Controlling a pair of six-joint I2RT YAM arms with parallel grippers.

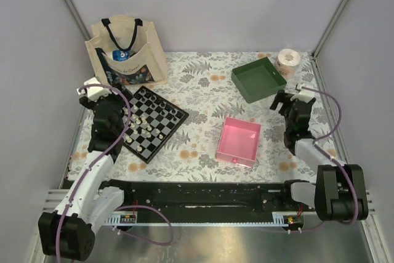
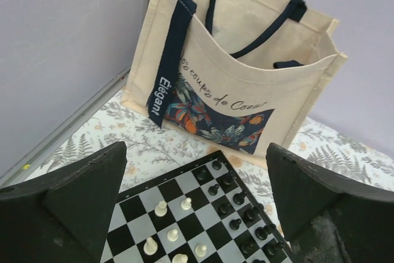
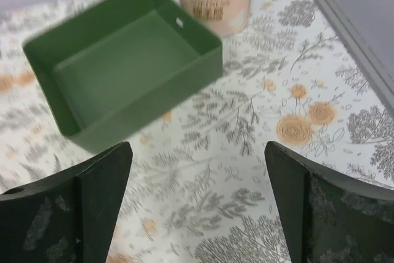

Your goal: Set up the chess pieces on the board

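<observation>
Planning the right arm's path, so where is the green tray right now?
In the top view, the green tray sits far right on the table, next to the cream cylindrical container, beyond the pink tray, just ahead of the open right gripper.

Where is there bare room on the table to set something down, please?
Free: the cloth between the board and the pink tray, and the far strip between the bag and the green tray. Crowded: the far-left corner, with bag, board and left gripper.

The board [image 1: 166, 115] lies flat, turned diamond-wise, left of centre; cream and black chess pieces [image 1: 138, 121] stand on it.
</observation>
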